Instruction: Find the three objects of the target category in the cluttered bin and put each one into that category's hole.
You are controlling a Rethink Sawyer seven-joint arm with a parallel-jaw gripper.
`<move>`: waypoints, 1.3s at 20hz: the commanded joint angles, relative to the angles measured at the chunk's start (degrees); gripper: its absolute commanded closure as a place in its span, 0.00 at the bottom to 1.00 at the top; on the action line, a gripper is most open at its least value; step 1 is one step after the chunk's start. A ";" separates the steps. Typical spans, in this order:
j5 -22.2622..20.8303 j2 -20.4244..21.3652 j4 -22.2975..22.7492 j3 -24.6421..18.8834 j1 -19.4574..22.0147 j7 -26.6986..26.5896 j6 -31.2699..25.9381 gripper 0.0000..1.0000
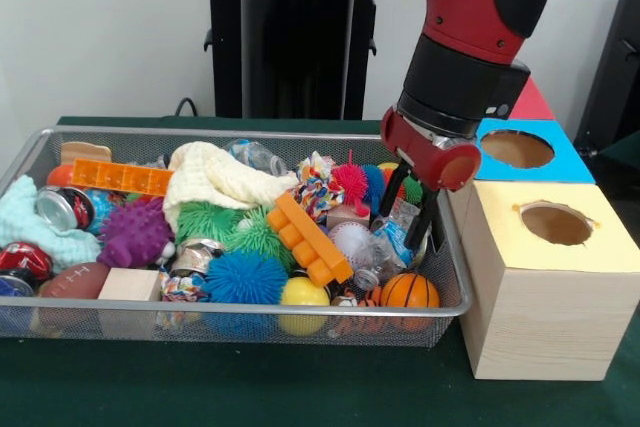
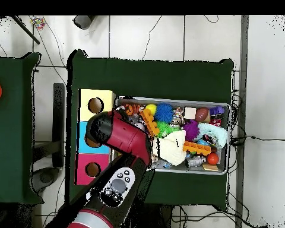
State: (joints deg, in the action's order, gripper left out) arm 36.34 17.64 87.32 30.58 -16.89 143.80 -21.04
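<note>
Reaching into the right end of the wire bin (image 1: 250, 322), the gripper (image 1: 407, 209) has its black fingers spread apart over crumpled clear plastic (image 1: 385, 245) (nothing held). Mini basketball (image 1: 409, 290) sits lower right; yellow box (image 1: 545, 287) stands just beside the bin.
</note>
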 commanded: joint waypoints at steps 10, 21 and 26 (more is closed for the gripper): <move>-0.14 -9.28 -0.65 -13.98 4.54 7.03 8.24 0.00; -2.20 -8.73 2.11 -15.00 5.21 5.56 11.50 0.00; -2.52 -7.68 2.93 -14.53 4.88 5.31 10.51 0.00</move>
State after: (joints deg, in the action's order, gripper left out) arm 36.38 11.73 87.36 24.98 -13.03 143.80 -10.31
